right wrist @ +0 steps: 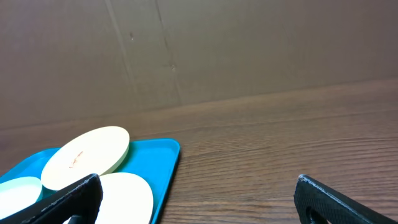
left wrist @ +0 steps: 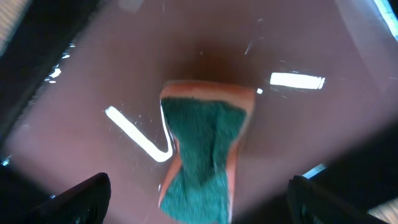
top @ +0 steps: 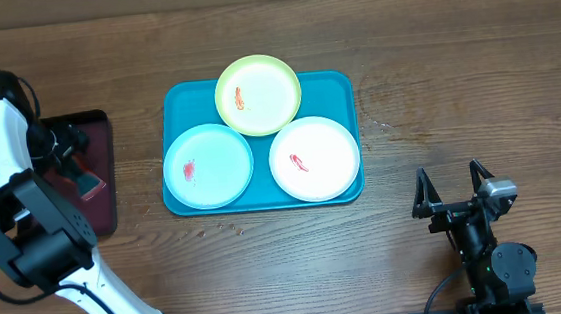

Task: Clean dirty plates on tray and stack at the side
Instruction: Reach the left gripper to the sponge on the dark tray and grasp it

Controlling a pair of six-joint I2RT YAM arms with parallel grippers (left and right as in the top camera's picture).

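Tabletop (top: 454, 63): wood, teal tray (top: 343, 84) carrying 3 red-smeared plates (top: 327, 168).
Left jaws: released, straddling sponge (left wrist: 202, 149) on maroon tray (top: 104, 213).
Right jaws: released, empty, apart from teal tray.
Risk: sponge lies skewed; closing may pinch only a corner and drop it.

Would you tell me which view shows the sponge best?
Left wrist: the sponge sits centre frame, green side up on the maroon tray. Overhead shows only a part beside the left arm; right wrist shows none.

No text, label, brand or number is readable anywhere.
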